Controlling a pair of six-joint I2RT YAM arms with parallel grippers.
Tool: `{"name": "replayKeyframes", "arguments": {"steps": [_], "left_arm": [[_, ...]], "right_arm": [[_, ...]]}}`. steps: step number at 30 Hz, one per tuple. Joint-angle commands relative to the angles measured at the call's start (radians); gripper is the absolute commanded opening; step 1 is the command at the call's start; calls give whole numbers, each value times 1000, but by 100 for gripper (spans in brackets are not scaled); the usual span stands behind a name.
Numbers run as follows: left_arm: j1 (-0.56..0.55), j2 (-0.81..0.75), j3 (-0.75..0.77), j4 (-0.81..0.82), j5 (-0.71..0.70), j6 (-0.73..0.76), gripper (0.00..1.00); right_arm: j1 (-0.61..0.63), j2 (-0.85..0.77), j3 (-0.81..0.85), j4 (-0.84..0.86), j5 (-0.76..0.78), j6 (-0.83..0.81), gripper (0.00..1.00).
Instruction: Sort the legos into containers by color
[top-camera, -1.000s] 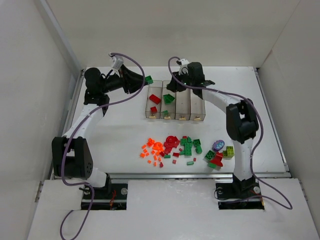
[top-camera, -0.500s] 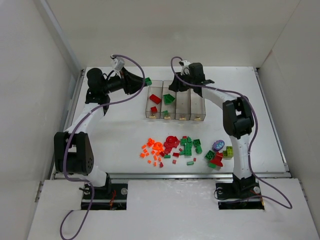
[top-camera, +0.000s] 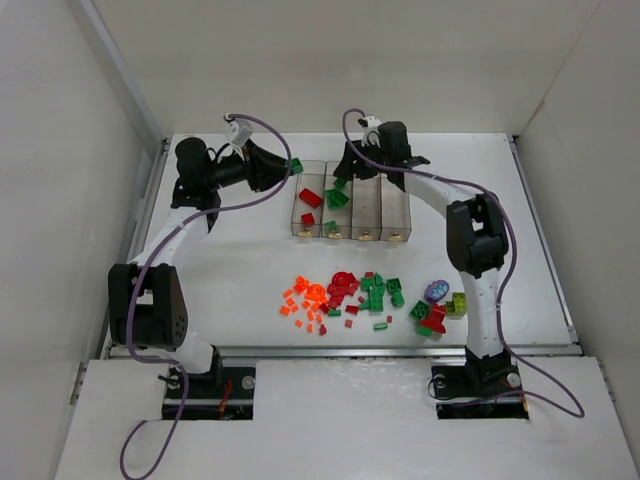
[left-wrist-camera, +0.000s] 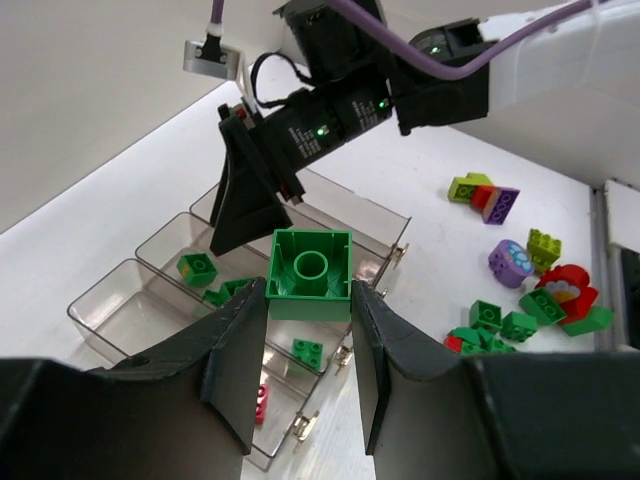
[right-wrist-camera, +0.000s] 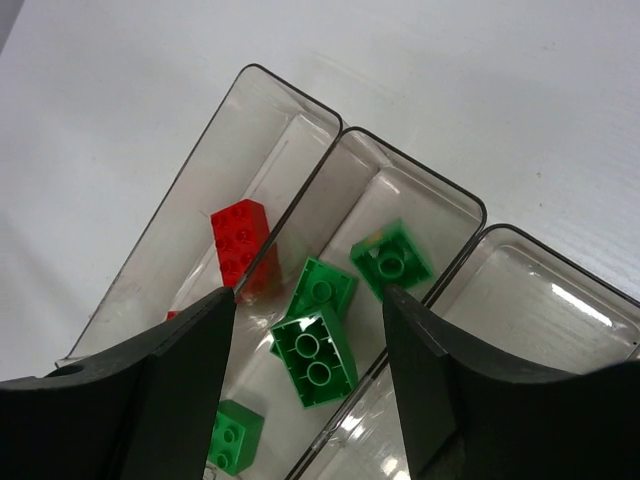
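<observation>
Found four-bin row (top-camera: 395, 215) far-centre on tabletop (top-camera: 230, 270), unsorted legos (top-camera: 370, 295) by near edge. Right gripper (right-wrist-camera: 308, 300) parted, empty, over green bin (right-wrist-camera: 400, 190). Left gripper (left-wrist-camera: 308, 300) clamped on green brick (left-wrist-camera: 310, 272) at row's far-left corner. Risk: misdrop into red bin (right-wrist-camera: 260, 130) alongside.

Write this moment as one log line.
left claw: holds green brick | right claw: open above bin of green bricks

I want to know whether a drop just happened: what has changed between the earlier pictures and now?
The right end effector opened above the second bin, apparently letting a green lego fall among the green ones there. The left end effector, shut on its square green brick, edged slightly toward the bins. The bins and the loose pile near the arm bases stayed put.
</observation>
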Motion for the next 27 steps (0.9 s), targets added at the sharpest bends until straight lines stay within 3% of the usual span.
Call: {"name": "replayKeyframes", "arguments": {"steps": [1, 7, 18, 19, 22, 23, 26, 27], "left_arm": [[-19, 1, -3, -61, -13, 143, 0], [-175, 130, 135, -465, -173, 574, 0], [-327, 400, 397, -657, -426, 802, 0], [-327, 414, 407, -658, -426, 811, 11], [-327, 435, 419, -696, -440, 849, 29], [-327, 435, 419, -707, -440, 862, 41], [-327, 423, 408, -707, -415, 875, 60], [-327, 412, 399, -707, -400, 875, 71]], "right_arm": [[-1, -95, 30, 17, -26, 3, 66], [-64, -253, -80, 17, -3, 3, 66], [-107, -393, -271, 17, 20, -45, 68], [-107, -402, -283, 17, 20, -45, 68], [-107, -402, -283, 8, 20, -57, 68], [-107, -412, -283, -6, 20, -69, 68], [-107, -412, -272, -18, 20, -88, 69], [-107, -412, -272, -29, 20, -88, 70]]}}
